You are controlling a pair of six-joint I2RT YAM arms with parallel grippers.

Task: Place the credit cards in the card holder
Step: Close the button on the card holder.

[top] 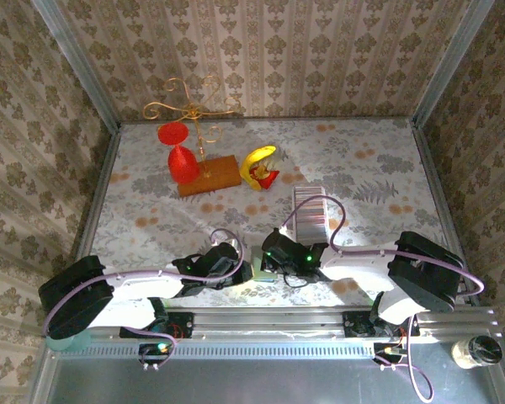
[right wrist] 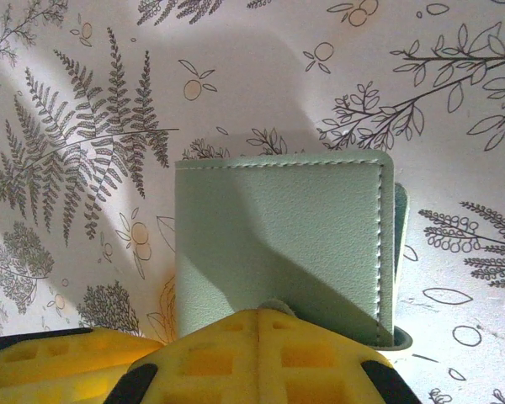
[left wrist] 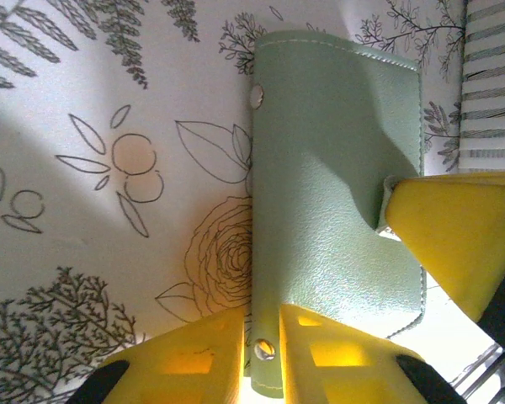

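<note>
The card holder [left wrist: 332, 177], a pale sage-green wallet with a stitched edge, lies folded on the floral tablecloth between both grippers. My left gripper [left wrist: 265, 318] is part open around its narrow flap, just by a metal snap [left wrist: 263, 347]. My right gripper [right wrist: 261, 313] is shut on the near edge of the card holder [right wrist: 278, 236], and one of its yellow fingers [left wrist: 459, 240] pinches the wallet's side in the left wrist view. The credit cards [top: 310, 212] form a ribbed silvery strip just beyond the grippers, and the credit cards [left wrist: 492, 84] also lie right of the wallet.
A red goblet [top: 179, 156], a wooden block [top: 209, 175] with a gold wire stand [top: 194, 108], and a yellow banana-shaped toy [top: 259, 164] stand at the back. Patterned walls close in three sides. A jar [top: 475, 351] sits off the table at the near right.
</note>
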